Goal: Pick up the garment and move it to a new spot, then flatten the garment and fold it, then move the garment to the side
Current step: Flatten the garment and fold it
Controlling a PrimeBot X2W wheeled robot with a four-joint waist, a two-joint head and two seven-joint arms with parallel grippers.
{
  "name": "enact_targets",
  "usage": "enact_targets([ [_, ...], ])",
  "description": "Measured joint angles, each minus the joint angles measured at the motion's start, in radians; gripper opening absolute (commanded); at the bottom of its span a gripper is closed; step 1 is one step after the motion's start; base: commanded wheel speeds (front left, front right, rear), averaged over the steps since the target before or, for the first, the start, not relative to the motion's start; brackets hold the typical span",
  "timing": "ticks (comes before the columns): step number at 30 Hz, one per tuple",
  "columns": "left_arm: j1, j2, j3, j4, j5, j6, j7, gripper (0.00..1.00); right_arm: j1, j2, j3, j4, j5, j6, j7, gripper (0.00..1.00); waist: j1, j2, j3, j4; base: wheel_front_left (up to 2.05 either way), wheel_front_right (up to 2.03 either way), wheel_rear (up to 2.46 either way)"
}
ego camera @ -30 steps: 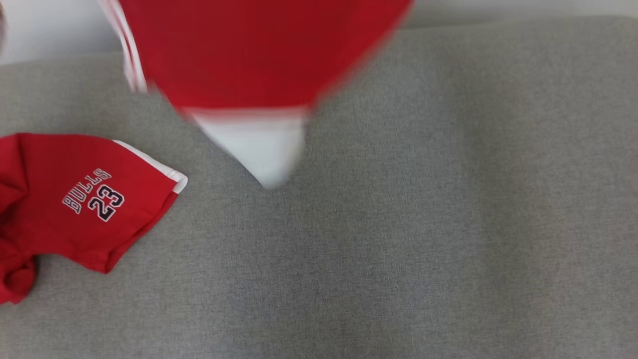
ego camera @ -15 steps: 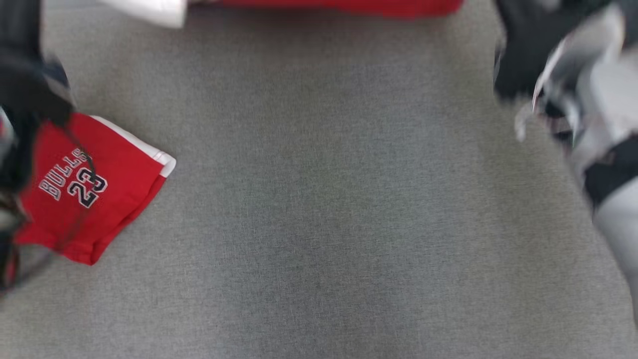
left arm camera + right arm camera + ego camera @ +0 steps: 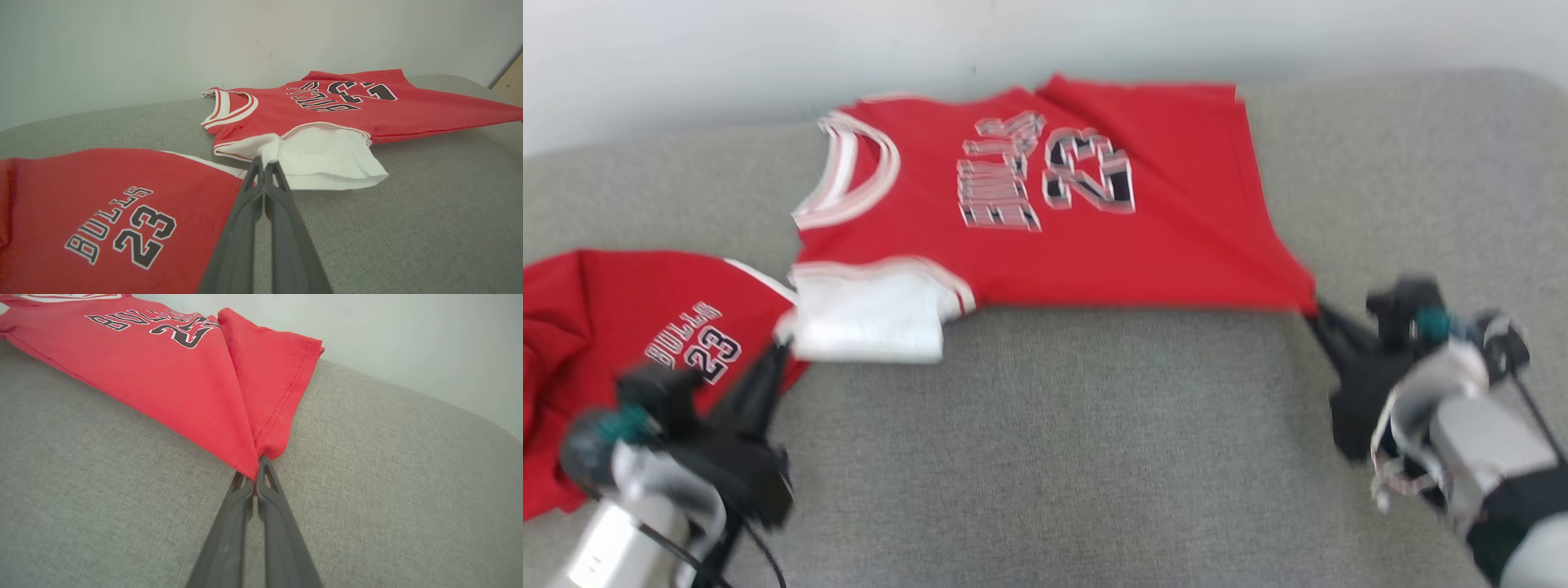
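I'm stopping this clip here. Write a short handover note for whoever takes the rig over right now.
Left gripper: shut on the white sleeve of the jersey.
Right gripper: shut on its red hem corner.
Jersey: stretched between them, print up, on the grey cushion; red shorts lie to its left.
Done: jersey spread out at its spot.
Left: smooth it, fold it, move it aside.

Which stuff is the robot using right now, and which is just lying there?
In the job: red shirt, left gripper pinching its white sleeve, right gripper pinching its bottom corner.
Lying about: red shorts, grey cushion.
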State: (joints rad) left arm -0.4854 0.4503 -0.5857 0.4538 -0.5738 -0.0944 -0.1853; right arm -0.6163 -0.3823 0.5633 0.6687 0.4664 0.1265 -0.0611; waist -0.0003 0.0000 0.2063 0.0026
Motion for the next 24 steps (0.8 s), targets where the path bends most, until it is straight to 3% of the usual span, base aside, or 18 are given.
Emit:
enact_targets([
  [11,0.198,-0.012,-0.05,-0.077,0.039,0.087,0.0,0.0,0.222,0.017,-0.053,-0.021,0.096,-0.005,-0.055,0.0,-0.0001,-0.0001,-0.158,0.024,0.0,0.0,0.0],
  [17,0.346,0.004,-0.053,-0.127,0.021,0.131,0.01,0.0,0.345,0.035,-0.056,-0.039,0.127,-0.025,-0.064,0.0,-0.0001,-0.0002,-0.226,0.04,0.0,0.0,0.0],
  [24,0.401,0.004,-0.06,-0.174,-0.004,0.156,0.024,0.0,0.403,0.031,-0.064,-0.051,0.133,-0.058,-0.063,0.0,0.0002,-0.0001,-0.241,0.047,0.0,0.0,0.0],
])
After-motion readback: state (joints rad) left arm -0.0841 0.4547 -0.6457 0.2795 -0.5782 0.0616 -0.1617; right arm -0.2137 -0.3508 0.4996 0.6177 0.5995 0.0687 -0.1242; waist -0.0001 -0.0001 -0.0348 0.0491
